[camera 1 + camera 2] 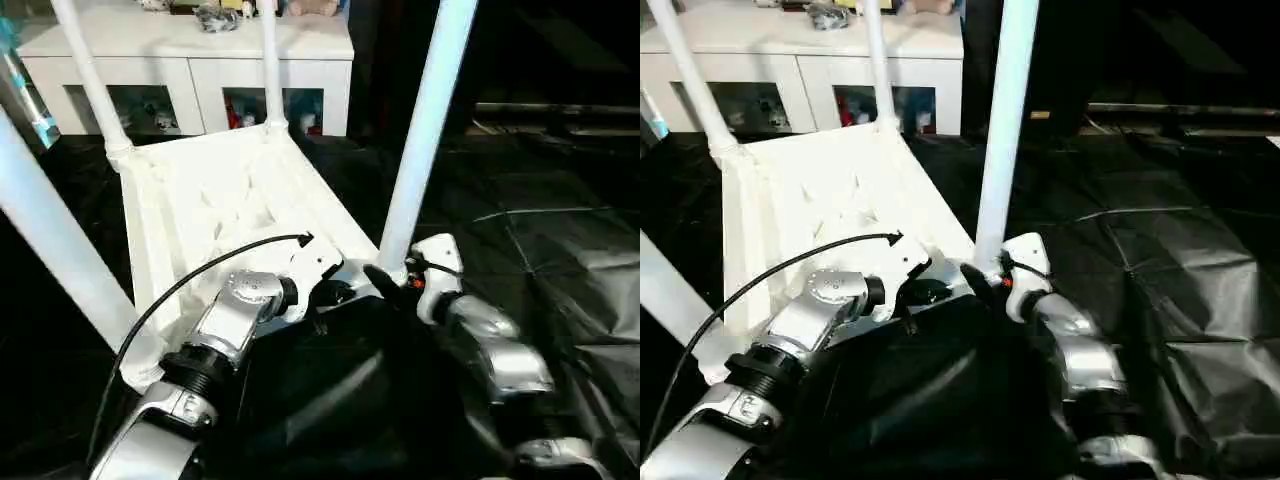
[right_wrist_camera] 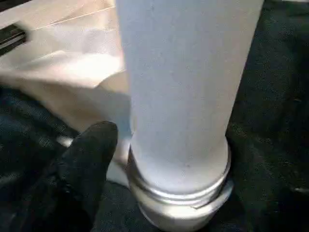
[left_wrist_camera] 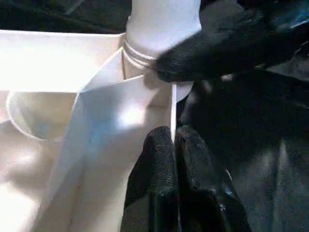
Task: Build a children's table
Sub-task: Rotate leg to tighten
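- Head views first: nearest us, the two silver forearms reach forward over the black floor covering (image 1: pixel 560 250), the left one trailing a black cable (image 1: pixel 190 285).
- Just beyond them lies the children's table (image 1: pixel 215 205), upside down on that dark sheet with its ribbed underside facing up and four white legs rising from the corner sockets.
- The left gripper (image 1: pixel 335 292) sits at the table's near edge, right beside the near right corner.
- The right gripper (image 1: pixel 385 283) is at the foot of the near right leg (image 1: pixel 425 120) — a black finger lies against the base where the leg meets its socket.
- Far behind stands a white cabinet (image 1: pixel 195 55) with glass-fronted compartments and small items on top.
- Left wrist view now: the left gripper's two black fingers (image 3: pixel 159 164) are pressed together, pinching the thin white edge wall of the table between them.
- Beyond them — the threaded collar of the leg in its corner socket, with the other arm's black finger lying across it.
- Right wrist view: the leg fills the middle, seated in its ringed socket (image 2: pixel 181 198).
- One right finger (image 2: pixel 89 159) rests just beside the socket on the left; this hand is apart, not closed on the leg.
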Tool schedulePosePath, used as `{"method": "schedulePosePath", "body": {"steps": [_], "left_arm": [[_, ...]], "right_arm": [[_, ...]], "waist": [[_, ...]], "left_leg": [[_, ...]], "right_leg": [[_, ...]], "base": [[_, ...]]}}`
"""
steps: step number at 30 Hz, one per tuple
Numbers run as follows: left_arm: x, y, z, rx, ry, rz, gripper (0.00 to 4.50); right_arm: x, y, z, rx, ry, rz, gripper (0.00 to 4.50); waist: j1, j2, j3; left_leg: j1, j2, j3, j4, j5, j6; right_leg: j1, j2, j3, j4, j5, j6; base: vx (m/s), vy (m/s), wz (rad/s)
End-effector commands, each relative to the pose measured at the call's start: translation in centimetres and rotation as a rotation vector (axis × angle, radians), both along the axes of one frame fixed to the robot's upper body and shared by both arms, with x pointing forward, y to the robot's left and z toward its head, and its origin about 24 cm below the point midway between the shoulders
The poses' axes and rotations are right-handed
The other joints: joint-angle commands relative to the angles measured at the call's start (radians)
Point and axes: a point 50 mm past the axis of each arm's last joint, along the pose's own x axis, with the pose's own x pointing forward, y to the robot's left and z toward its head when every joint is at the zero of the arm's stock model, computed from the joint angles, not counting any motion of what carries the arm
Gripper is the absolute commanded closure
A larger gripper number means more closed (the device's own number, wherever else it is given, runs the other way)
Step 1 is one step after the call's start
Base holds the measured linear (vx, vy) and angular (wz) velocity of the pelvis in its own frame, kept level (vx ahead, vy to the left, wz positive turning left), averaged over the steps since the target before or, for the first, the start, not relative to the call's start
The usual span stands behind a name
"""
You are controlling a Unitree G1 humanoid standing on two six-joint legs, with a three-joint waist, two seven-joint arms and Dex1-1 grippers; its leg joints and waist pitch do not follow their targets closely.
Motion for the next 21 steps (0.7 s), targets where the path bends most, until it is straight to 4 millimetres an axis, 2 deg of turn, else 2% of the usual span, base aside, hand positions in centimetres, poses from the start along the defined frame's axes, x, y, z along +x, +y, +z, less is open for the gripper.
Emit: {"method": "schedulePosePath", "body": {"steps": [1,3,4,5,8,9,11,14,17,21], "left_arm": [[-0.2,-0.5,0.4,-0.010,-0.016,-0.056,4.50],[-0.6,0.7,0.3,0.009,-0.004,-0.114,4.50],[-0.7,1.1,0.3,0.015,-0.001,-0.133,4.50],[-0.9,1.6,0.4,0.018,0.006,-0.170,4.50],[-1.4,2.6,0.6,0.017,0.033,-0.241,4.50],[-1.6,2.9,0.8,0.013,0.050,-0.267,4.50],[-1.8,3.2,1.0,0.014,0.067,-0.299,4.50],[-1.9,3.4,1.1,0.018,0.071,-0.315,4.50],[-2.0,3.5,1.1,0.017,0.072,-0.327,4.50],[-2.1,3.5,1.1,0.021,0.070,-0.330,4.50]], "right_arm": [[-1.6,3.5,-0.4,0.054,0.041,0.275,0.70],[-1.7,2.1,0.3,0.052,0.035,0.326,0.70],[-1.7,1.6,0.5,0.052,0.035,0.346,0.70],[-1.7,1.0,0.9,0.052,0.036,0.368,0.70],[-1.7,0.0,1.4,0.043,0.045,0.426,0.70],[-1.7,-0.3,1.5,0.033,0.050,0.446,0.70],[-1.7,-0.5,1.6,0.024,0.051,0.464,0.85],[-1.6,-0.5,1.8,0.025,0.044,0.480,1.12],[-1.6,-0.3,1.9,0.037,0.037,0.498,1.40],[-1.6,-0.1,1.8,0.040,0.048,0.527,1.65]], "waist": [[0.004,-0.011,-0.051],[0.007,-0.010,-0.052],[0.009,-0.011,-0.058],[0.013,-0.007,-0.060],[0.024,-0.002,-0.063],[0.029,0.000,-0.061],[0.032,-0.001,-0.060],[0.037,0.000,-0.059],[0.043,-0.002,-0.059],[0.047,-0.006,-0.060]], "left_leg": [[0.009,0.068,-0.032,-0.081,-0.239,0.073],[0.007,0.068,-0.033,-0.078,-0.211,0.083],[0.007,0.068,-0.031,-0.073,-0.176,0.096],[0.006,0.068,-0.031,-0.070,-0.138,0.113],[0.008,0.075,-0.023,-0.065,-0.092,0.132],[0.012,0.077,-0.019,-0.064,-0.093,0.131],[0.009,0.079,-0.020,-0.066,-0.106,0.119],[0.014,0.081,-0.020,-0.069,-0.135,0.090],[0.016,0.082,-0.020,-0.071,-0.140,0.072],[0.012,0.080,-0.020,-0.070,-0.121,0.073]], "right_leg": [[0.026,-0.072,0.034,-0.074,-0.190,-0.229],[0.029,-0.073,0.032,-0.070,-0.167,-0.240],[0.033,-0.073,0.031,-0.062,-0.117,-0.251],[0.035,-0.072,0.028,-0.057,-0.060,-0.264],[0.034,-0.067,0.020,-0.043,0.030,-0.298],[0.030,-0.066,0.017,-0.043,0.039,-0.308],[0.033,-0.069,0.013,-0.042,0.012,-0.310],[0.029,-0.069,0.013,-0.046,-0.047,-0.299],[0.028,-0.069,0.014,-0.045,-0.059,-0.290],[0.031,-0.072,0.014,-0.042,-0.044,-0.285]], "base": [[0.000,0.000,0.00],[0.000,0.000,0.00],[0.000,0.000,0.00],[0.000,0.000,0.00],[0.000,0.000,0.00],[0.000,0.000,0.00],[0.000,0.000,0.00],[0.000,0.000,0.00],[0.000,0.000,0.00],[0.000,0.000,0.00]]}}
